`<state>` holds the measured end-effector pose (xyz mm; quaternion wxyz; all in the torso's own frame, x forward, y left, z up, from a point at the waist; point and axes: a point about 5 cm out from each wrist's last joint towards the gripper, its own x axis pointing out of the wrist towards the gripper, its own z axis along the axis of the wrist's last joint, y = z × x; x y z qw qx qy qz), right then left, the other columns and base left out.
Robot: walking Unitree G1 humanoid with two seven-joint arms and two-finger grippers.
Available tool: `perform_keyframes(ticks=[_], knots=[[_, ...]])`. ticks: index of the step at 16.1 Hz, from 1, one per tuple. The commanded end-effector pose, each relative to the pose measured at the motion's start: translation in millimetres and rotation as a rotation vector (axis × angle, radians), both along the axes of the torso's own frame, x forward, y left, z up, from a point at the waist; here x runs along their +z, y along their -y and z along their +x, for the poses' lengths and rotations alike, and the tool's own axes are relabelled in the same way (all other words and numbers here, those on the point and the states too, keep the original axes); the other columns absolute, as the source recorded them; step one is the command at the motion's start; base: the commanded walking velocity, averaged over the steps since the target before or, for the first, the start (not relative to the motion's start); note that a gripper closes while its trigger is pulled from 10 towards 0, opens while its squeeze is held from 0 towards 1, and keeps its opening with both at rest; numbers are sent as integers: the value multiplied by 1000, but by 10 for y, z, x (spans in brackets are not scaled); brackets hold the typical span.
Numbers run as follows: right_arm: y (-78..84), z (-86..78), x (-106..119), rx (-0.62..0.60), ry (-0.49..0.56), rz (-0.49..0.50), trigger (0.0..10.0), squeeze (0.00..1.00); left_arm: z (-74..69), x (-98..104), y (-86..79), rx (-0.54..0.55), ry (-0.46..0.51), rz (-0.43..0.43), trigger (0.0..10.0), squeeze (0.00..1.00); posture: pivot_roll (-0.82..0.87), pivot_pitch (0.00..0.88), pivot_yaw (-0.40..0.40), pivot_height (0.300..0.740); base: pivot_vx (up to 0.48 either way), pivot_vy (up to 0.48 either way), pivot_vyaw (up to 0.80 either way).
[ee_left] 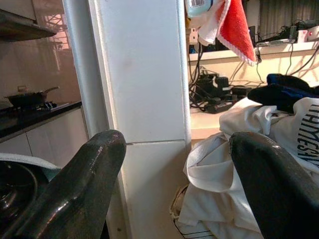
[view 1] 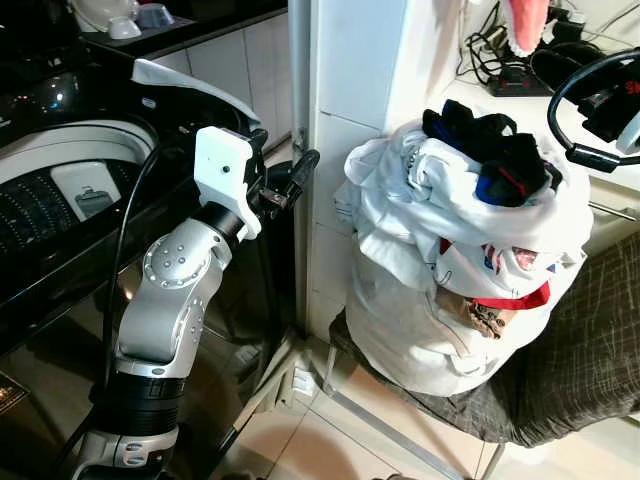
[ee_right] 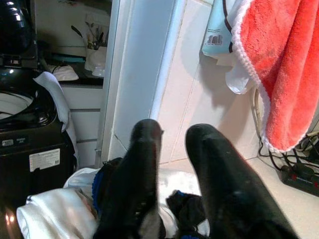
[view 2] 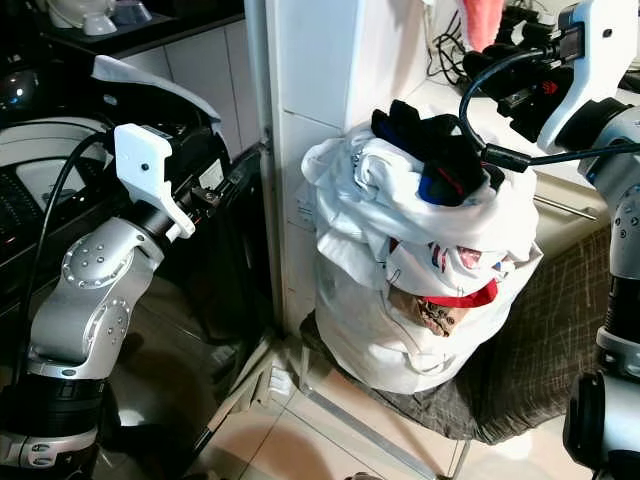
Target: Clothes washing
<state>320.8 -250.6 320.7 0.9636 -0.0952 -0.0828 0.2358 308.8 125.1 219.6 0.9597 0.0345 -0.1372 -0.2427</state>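
Head views: laundry pile, white garments topped by dark ones, is sitting on a chair beside the washing machine.
Left wrist: left gripper is hovering, fingers wide apart.
Right wrist: right gripper is hanging above the pile, fingers slightly apart.

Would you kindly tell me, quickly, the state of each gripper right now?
Left gripper: jaws open, holding nothing, beside the white pillar.
Right gripper: jaws narrowly apart, holding nothing, above the laundry pile.

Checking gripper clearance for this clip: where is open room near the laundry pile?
Free: the gap between the left gripper and the laundry pile, fronting the white pillar. Crowded: the counter behind, tangled with cables.
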Motion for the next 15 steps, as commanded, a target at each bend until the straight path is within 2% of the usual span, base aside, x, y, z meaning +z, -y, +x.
perform_keyframes(ticks=[1, 7, 8, 10, 11, 13, 15], knots=[[-22, -4, 36, 17, 8, -9, 10000, 1000, 18, 16, 7, 2, 9, 16, 10000, 0, -83, 0, 18, 740, 0, 0, 0], [-30, 34, 45, 55, -24, -25, 10000, 1000, 19, 8, 10, -6, 9, 32, 10000, 0, -79, 0, 18, 740, 0, 0, 0], [-25, 57, 53, 62, -53, -14, 10000, 1000, 22, 8, 10, -7, 8, 34, 10000, 0, -78, 0, 20, 740, 0, 0, 0], [-20, 127, 28, 95, -191, -11, 10000, 1000, 31, 8, 17, -14, 6, 44, 10000, 0, -76, 0, 20, 740, 0, 0, 0], [-24, 146, 43, 104, -216, 1, 10000, 1000, 32, 9, 18, -16, 7, 46, 10000, 0, -73, 0, 20, 740, 0, 0, 0], [-50, 207, 109, 133, -310, 60, 10000, 1000, 33, 20, 16, -19, 9, 51, 10000, 0, -64, 0, 13, 740, 0, 0, 0], [-72, 230, 100, 150, -352, 19, 10000, 1000, 35, 25, -9, -11, 12, 58, 10000, 0, -61, 0, 11, 740, 0, 0, 0]])
